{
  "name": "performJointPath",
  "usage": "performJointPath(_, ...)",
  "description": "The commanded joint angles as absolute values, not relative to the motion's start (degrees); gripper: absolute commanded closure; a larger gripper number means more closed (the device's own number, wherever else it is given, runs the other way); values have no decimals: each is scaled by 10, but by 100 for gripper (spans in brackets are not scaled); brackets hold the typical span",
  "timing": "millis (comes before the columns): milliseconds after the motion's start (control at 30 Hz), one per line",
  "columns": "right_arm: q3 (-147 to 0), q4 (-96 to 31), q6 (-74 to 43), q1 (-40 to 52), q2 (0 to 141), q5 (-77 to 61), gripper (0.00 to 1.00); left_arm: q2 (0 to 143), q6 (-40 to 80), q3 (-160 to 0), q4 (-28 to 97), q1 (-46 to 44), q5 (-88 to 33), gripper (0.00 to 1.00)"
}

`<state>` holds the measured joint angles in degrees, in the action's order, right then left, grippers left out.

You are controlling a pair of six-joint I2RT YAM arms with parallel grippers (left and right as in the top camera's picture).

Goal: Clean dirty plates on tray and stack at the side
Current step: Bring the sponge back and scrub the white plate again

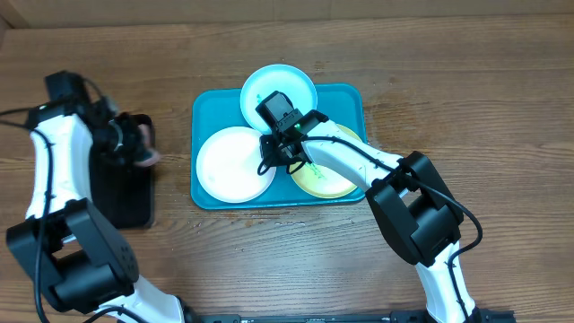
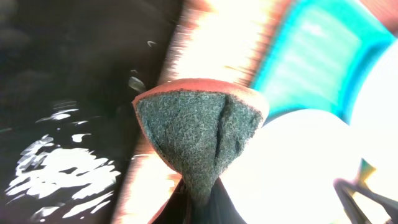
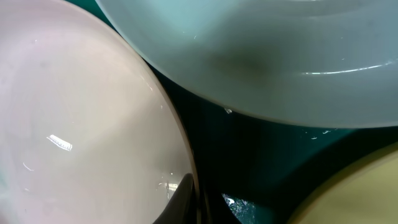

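Observation:
The turquoise tray (image 1: 204, 108) holds three plates: a white plate (image 1: 229, 166) at the left, a pale cyan plate (image 1: 273, 85) at the back and a yellow-green plate (image 1: 336, 179) with teal smears at the right. My right gripper (image 1: 272, 158) is low between them. In the right wrist view its fingers (image 3: 191, 202) are closed over the right rim of the white plate (image 3: 81, 124), with the cyan plate (image 3: 261, 50) and yellow-green plate (image 3: 367, 193) close by. My left gripper (image 1: 142, 144) is shut on a green-and-orange sponge (image 2: 199, 134) above the black tray.
A small black rectangular tray (image 1: 121, 193) lies left of the turquoise tray, under my left arm; it also shows in the left wrist view (image 2: 62, 93). The table top is brown wood (image 1: 484, 90). My right arm crosses over the yellow-green plate.

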<state>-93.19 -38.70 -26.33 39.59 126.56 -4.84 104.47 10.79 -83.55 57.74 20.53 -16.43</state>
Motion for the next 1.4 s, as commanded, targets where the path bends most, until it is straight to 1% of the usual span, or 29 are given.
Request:
performJointPath(0, -929, -386, -266, 397, 1272, -20, 96, 1034, 34, -829, 576, 141, -251, 96)
performJointPath(133, -929, -386, -266, 397, 1272, -20, 96, 1037, 38, -813, 563, 81, -249, 96)
performJointPath(167, -929, -386, -266, 397, 1272, -20, 96, 1038, 47, -800, 545, 57, -242, 96)
performJointPath(267, -929, -388, -266, 397, 1272, -20, 96, 1038, 102, -761, 498, 19, -192, 96)
performJointPath(367, -929, -393, -266, 397, 1272, -20, 96, 1039, 144, -718, 455, -8, -163, 96)
performJointPath(600, -929, -393, -266, 397, 1272, -20, 96, 1039, 162, -624, 349, -53, -155, 96)
performJointPath(700, -929, -393, -266, 397, 1272, -20, 96, 1039, 203, -597, 323, -58, -88, 96)
performJointPath(767, -929, -394, -266, 397, 1272, -20, 96, 1039, 227, -588, 321, -58, -14, 96)
performJointPath(933, -929, -395, -266, 397, 1272, -20, 96, 1038, 232, -587, 340, -58, 138, 96)
performJointPath(1133, -929, -395, -266, 397, 1272, -20, 96, 1035, 232, -597, 346, -58, 249, 96)
performJointPath(1267, -929, -393, -266, 397, 1272, -20, 96, 1022, 232, -622, 359, -58, 227, 96)
performJointPath(1333, -929, -391, -266, 397, 1272, -20, 96, 1012, 232, -637, 358, -58, 177, 96)
performJointPath(1367, -929, -390, -266, 397, 1272, -20, 96, 1006, 232, -643, 351, -58, 131, 96)
